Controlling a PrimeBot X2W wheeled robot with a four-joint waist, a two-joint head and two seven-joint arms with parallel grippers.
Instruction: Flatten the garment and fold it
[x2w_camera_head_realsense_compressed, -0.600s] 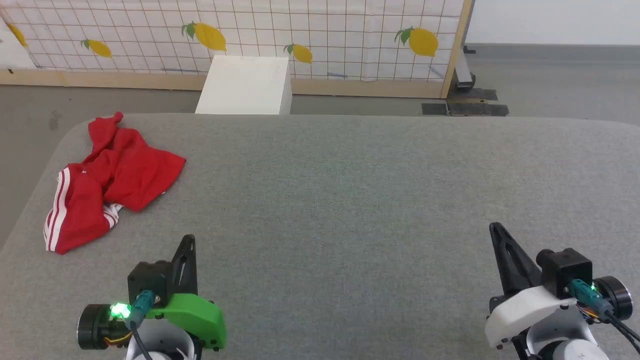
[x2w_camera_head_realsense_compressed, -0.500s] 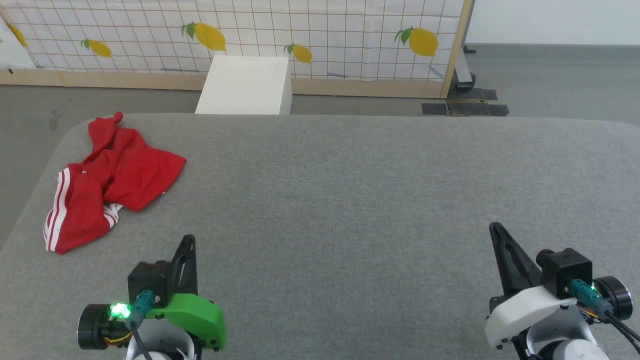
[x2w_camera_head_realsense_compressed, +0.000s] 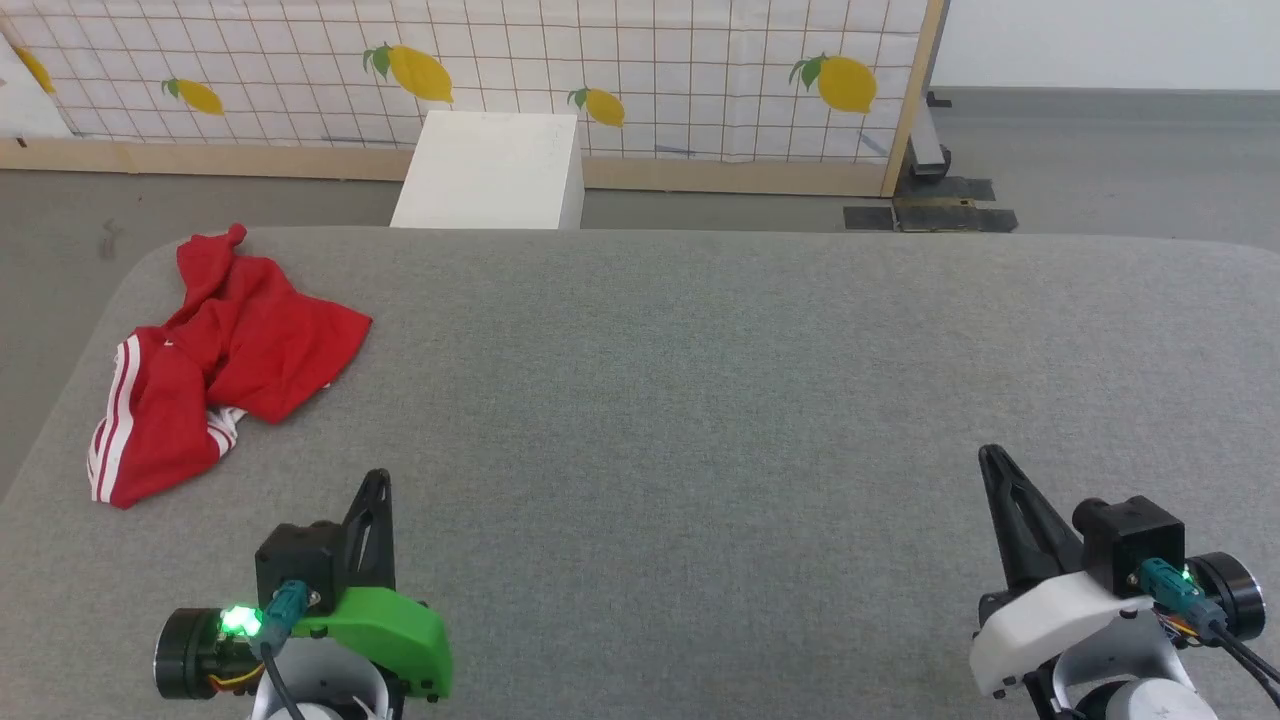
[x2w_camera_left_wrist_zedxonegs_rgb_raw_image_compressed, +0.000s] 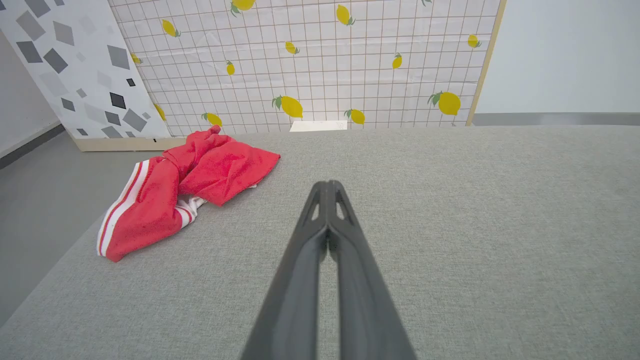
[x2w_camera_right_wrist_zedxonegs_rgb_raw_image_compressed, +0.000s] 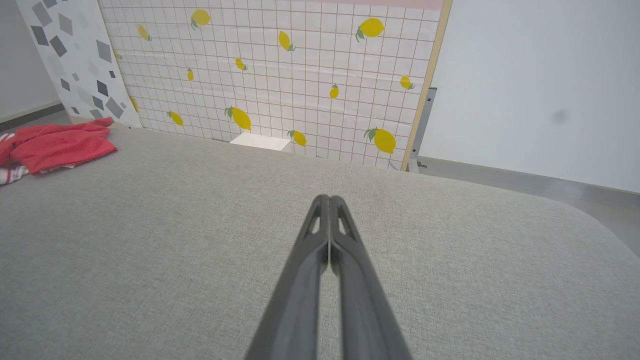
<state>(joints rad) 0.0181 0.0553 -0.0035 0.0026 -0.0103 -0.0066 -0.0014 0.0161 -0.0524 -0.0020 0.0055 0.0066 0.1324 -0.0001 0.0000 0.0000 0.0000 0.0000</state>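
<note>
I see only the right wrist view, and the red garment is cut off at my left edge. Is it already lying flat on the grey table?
Observer: No. In the head view the whole garment is a crumpled heap near the far left corner of the table.
Operator: Thank you. Is the left gripper holding it or touching it?
Observer: Neither. The left gripper is shut and empty. It stands apart from the garment, which lies ahead of it and to its left.
</note>
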